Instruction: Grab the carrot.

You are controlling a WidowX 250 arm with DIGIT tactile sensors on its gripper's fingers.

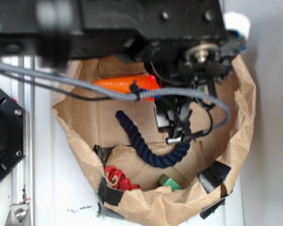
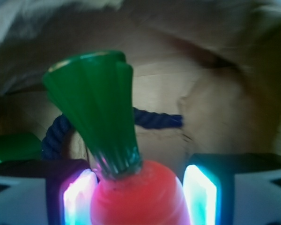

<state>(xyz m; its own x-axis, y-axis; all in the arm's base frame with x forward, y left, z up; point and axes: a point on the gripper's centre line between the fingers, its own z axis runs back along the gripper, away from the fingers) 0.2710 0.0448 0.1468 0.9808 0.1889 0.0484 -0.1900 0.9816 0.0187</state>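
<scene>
The claw [image 2: 139, 197] grips the carrot [image 2: 138, 199] at its thick end; smooth, stiff, probably light plastic, likely slippery.

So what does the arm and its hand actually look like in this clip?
The arm is black, boxy metal with visible screws and a silvery joint hub. A grey braided cable and thin black wires trail from it. In the wrist view the hand has dark fingers with white outer patches, and the inner pads glow cyan and pink. No markings are readable.
</scene>
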